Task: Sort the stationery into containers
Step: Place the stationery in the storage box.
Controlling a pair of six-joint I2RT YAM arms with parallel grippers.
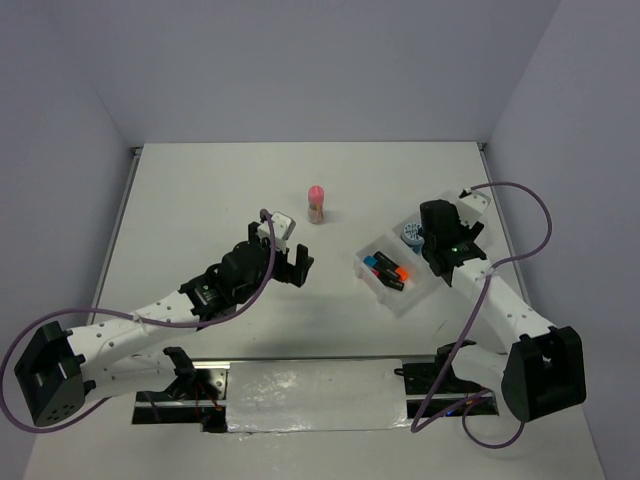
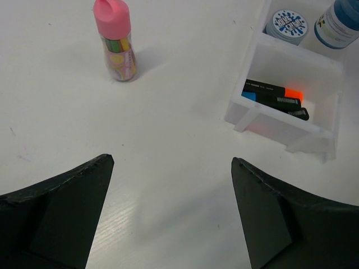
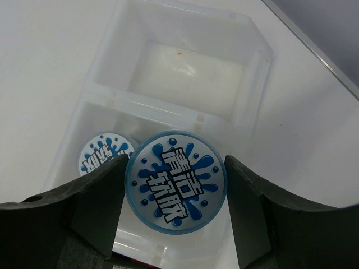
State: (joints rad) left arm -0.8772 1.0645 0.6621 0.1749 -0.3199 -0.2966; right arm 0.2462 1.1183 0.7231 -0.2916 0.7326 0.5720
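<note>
Holding a blue-lidded jar (image 3: 176,185) by its sides, my right gripper (image 3: 175,193) has its jaws closed only to the jar's width, one finger against each side, so the printed face stays level and turned up. I have it poised over the middle compartment (image 3: 67,140) of the translucent tray (image 3: 253,33), where the second jar stands on the floor. Like goes with like, so I judge this one belongs beside its twin. The far compartment (image 3: 190,70) holds nothing that I can see, and I take it as the place kept for the pink-capped tube (image 2: 116,45), which stands upright on the white table (image 2: 185,67), well apart from the tray. My left gripper (image 2: 171,185) hangs well above the table to the near left of the tube, jaws spread wide and gripping nothing, angled so the tube sits ahead of it for a later pick. The markers (image 2: 277,98) lie together in the near compartment (image 2: 314,120), black barrels side by side, with an orange cap and a blue one showing. Both jars carry bold white Chinese characters on a blue splash, which I read as 清洁软胶, though I am not sure of every stroke. The markers bear white print too small to read, and the tube's bright label shows no writing I can make out.
</note>
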